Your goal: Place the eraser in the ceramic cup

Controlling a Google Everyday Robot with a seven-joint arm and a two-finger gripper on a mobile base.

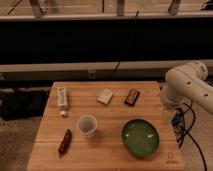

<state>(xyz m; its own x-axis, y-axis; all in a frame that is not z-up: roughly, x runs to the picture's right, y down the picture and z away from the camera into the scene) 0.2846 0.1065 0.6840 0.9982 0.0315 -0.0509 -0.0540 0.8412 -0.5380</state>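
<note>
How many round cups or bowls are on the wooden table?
2. The small pale ceramic cup stands near the wooden table's front middle; the wide green bowl sits to its right. None seem hidden. The robot's end effector hangs by the table's right edge.

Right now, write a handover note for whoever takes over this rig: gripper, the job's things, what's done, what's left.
Gripper: open, holding nothing, raised at the right edge of the table.
Eraser: flat on the table, back middle part, away from the gripper.
Ceramic cup: upright, near the middle, left of the green bowl; no eraser in it.
Done: nothing yet.
Left: grasp the eraser, carry it to the cup, drop it in.
</note>
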